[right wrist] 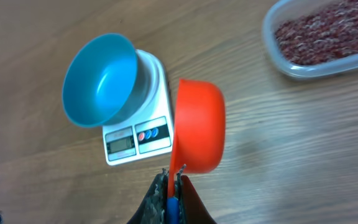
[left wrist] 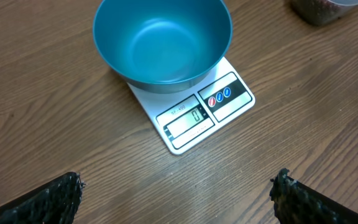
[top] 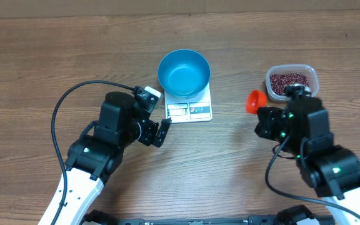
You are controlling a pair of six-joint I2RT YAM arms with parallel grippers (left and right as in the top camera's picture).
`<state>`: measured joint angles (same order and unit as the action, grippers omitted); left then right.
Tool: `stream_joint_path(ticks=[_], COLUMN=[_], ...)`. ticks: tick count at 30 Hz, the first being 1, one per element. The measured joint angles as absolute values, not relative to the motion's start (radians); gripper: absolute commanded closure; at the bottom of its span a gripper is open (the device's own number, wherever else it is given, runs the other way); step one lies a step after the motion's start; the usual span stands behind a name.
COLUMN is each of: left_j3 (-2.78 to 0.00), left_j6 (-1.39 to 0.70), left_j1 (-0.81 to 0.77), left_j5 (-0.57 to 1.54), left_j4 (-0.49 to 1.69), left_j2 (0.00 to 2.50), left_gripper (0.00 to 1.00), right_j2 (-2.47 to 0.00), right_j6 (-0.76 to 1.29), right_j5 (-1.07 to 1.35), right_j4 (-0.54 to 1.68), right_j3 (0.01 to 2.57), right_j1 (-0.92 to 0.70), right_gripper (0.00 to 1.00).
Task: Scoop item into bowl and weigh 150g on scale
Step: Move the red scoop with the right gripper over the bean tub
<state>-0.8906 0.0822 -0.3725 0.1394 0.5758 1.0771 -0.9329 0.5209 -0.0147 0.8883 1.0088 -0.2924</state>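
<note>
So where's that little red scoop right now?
The red scoop is held by its handle in the right gripper, between the scale and the clear tub of beans, nearer the tub, in the overhead view.

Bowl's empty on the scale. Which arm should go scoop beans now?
Right. The right fingers are shut on the red scoop, beside the tub of beans. The left fingers are open, empty, by the scale.

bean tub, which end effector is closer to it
Right. The right end effector, gripping the red scoop, is just beside the tub; the left end effector is far off, past the scale.
</note>
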Motion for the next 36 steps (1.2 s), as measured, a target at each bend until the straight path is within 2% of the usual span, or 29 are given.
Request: stream_joint_path(ticks=[6, 11, 19, 29, 36], left_j3=[-0.89, -0.889, -0.889, -0.889, -0.889], left_j6=[0.082, 0.082, 0.082, 0.082, 0.082], left_j1=[-0.373, -0.373, -0.373, -0.373, -0.373], left_j5=[0.139, 0.139, 0.139, 0.139, 0.139], left_j4=[0.576, 0.576, 0.576, 0.576, 0.576], left_j2=[1.077, 1.077, 1.077, 1.077, 1.077], left_gripper=[0.01, 0.0, 0.0, 0.01, 0.0], right_j2=[-1.046, -1.203, -1.419, -1.531, -1.581], right_j6=[0.449, 0.326, 0.223, 0.006, -0.064], right_j5=[-0.003, 0.004, -0.025, -0.039, -0.056], right_j4=[1.084, 1.165, 1.068, 0.934, 0.871], right_j3=[1.221, 1.365, 1.39, 1.39, 1.39], right_j1=[-0.154, -0.042, 0.072, 0.073, 0.073], right_gripper=[0.96, 0.96, 0.96, 0.96, 0.96])
